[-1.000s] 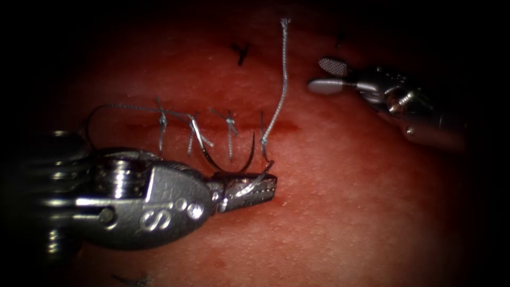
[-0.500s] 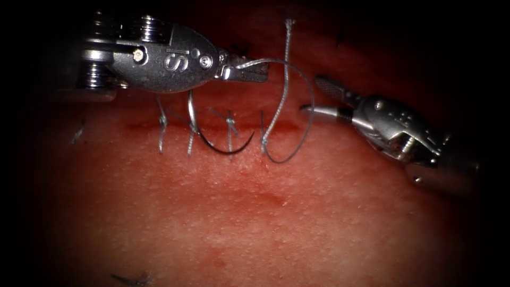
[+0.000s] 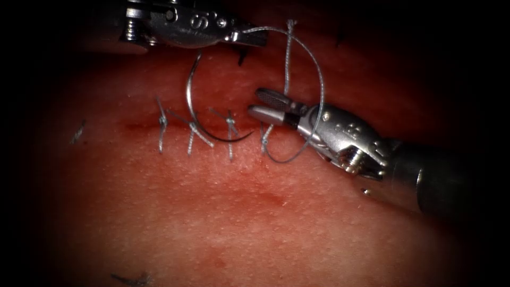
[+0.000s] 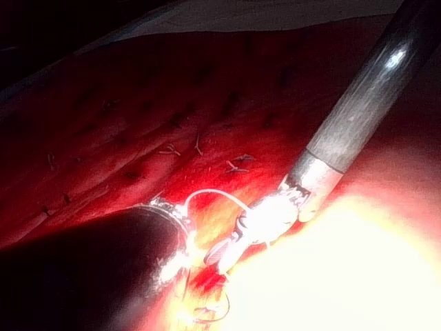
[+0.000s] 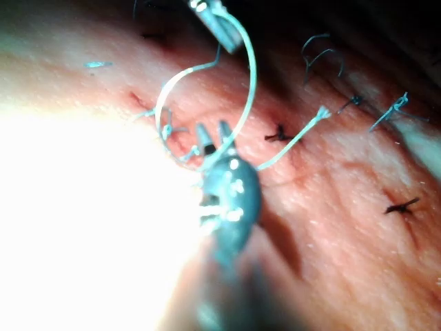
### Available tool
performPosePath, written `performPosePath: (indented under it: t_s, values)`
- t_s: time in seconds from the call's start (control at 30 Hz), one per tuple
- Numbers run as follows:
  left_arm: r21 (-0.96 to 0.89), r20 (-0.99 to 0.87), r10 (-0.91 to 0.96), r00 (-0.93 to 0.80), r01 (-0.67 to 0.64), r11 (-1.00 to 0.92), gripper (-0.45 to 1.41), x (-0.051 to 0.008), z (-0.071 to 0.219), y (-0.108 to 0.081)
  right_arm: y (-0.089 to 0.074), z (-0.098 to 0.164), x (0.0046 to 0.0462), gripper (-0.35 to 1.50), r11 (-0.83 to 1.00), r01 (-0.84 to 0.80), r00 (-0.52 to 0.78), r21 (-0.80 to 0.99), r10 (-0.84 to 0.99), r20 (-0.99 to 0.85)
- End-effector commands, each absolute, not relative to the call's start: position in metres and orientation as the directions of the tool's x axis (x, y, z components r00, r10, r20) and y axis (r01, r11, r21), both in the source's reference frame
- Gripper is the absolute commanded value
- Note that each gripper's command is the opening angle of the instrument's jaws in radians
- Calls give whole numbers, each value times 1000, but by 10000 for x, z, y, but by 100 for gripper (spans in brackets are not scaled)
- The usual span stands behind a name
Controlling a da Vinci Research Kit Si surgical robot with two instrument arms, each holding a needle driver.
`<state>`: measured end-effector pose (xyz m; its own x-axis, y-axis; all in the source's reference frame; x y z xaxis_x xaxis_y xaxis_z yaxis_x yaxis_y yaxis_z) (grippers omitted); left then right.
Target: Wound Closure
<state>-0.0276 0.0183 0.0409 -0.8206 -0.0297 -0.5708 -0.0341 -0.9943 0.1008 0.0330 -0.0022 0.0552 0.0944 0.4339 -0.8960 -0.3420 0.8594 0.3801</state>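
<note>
My left tool (image 3: 255, 37) is beyond the cut (image 3: 143, 127), shut on the thread (image 3: 319, 79). From there the thread arcs right, crosses over my right tool's wrist and runs back to the newest stitch (image 3: 263, 139). The curved needle (image 3: 187, 101) hangs free on the thread, held by neither tool, with its tip lying over the cut and not in the tissue. My right tool (image 3: 264, 104) stands inside the loop, its jaws a little apart beside the upright thread tail (image 3: 287, 58). The right wrist view shows those jaws (image 5: 213, 136) parted under the loop (image 5: 251, 76), and the left tool (image 5: 224, 34).
Three tied stitches (image 3: 194, 130) cross the cut left of the newest one. Cut ends of thread (image 3: 77, 133) lie on the tissue at left and near the front edge (image 3: 130, 277). A dark stitch mark (image 3: 241, 53) sits beyond the cut. In the left wrist view, the right tool's shaft (image 4: 365, 103) comes in.
My left tool carried the thread from the near side up across the cut to the far side, lifting the needle. My right tool came in to the cut under the loop, its jaws narrowing.
</note>
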Motion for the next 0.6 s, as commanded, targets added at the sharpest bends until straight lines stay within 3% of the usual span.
performPosePath:
  t_s: [0.03, 0.23, 0.6]
  values:
    - [117, -564, -35, -825, -37, -992, -45, -284, 418, 189, -21, 553, 341, -11, 859, -343, 77, 380, 429, -900]
    - [175, -523, -54, -851, -46, -983, -45, -286, 464, 173, -25, 548, 346, -33, 857, -344, 3, 383, 409, -913]
    - [233, -487, -75, -870, -47, -971, -45, -286, 510, 149, -32, 548, 345, -35, 846, -373, -72, 381, 383, -921]
